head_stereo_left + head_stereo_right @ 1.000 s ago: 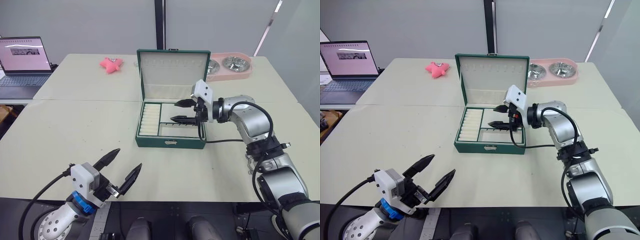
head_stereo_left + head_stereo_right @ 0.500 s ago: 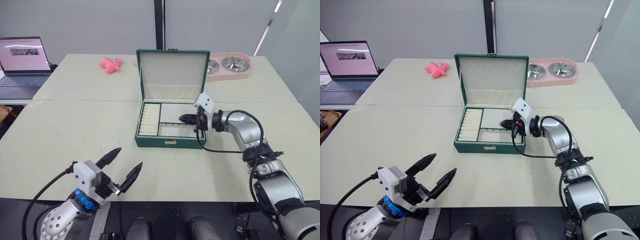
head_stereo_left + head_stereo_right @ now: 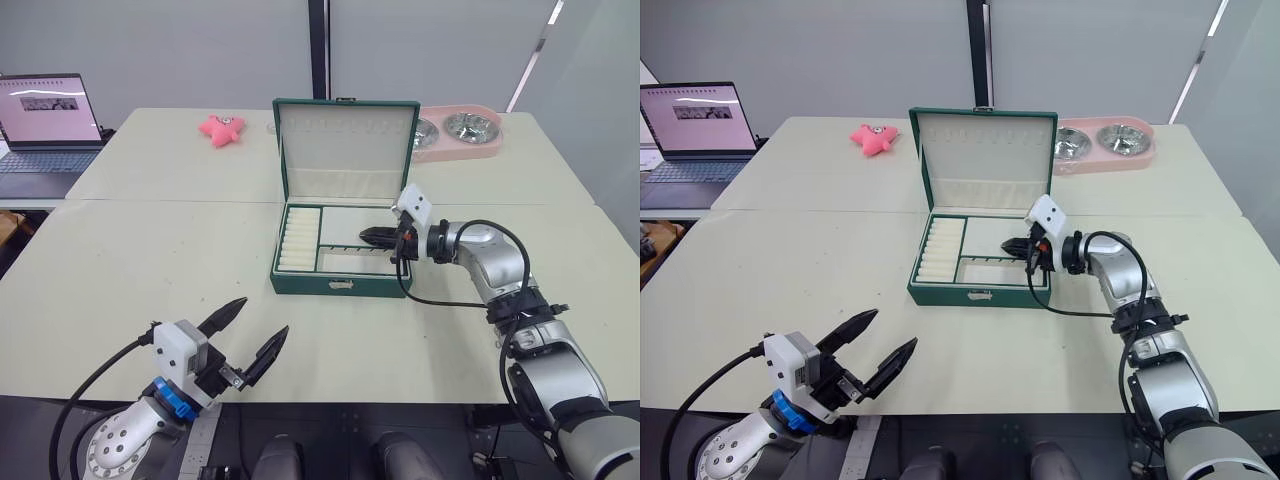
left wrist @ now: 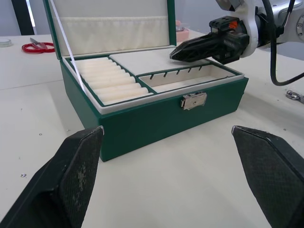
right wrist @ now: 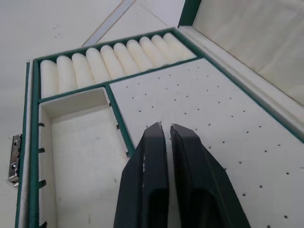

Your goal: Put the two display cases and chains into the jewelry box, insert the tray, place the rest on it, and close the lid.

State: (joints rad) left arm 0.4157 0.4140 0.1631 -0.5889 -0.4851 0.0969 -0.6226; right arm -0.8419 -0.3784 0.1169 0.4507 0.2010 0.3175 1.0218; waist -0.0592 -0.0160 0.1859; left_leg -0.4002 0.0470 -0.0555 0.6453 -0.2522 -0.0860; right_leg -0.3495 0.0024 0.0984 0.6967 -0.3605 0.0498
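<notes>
The dark green jewelry box (image 3: 340,284) stands open mid-table, its lid (image 3: 347,140) upright at the back. The tray (image 3: 300,236) sits inside it, showing ribbed ring rolls, a front compartment and a perforated cream panel (image 5: 209,118). My right gripper (image 3: 362,236) is shut with nothing in it, its tips low over that panel at the tray's right rear (image 5: 166,126). My left gripper (image 3: 260,316) is open near the table's front edge, well short of the box. The display cases are out of view. A small silvery metal piece (image 4: 295,95), possibly a chain, lies on the table right of the box.
A laptop (image 3: 45,125) sits at the far left, and a pink toy (image 3: 222,128) lies behind the box on the left. A pink dish with two metal bowls (image 3: 460,132) stands at the back right. Red scissors (image 4: 38,46) lie beyond the box.
My right gripper went from open above the tray to shut and lower over its rear panel. The left gripper shifted slightly along the front edge.
</notes>
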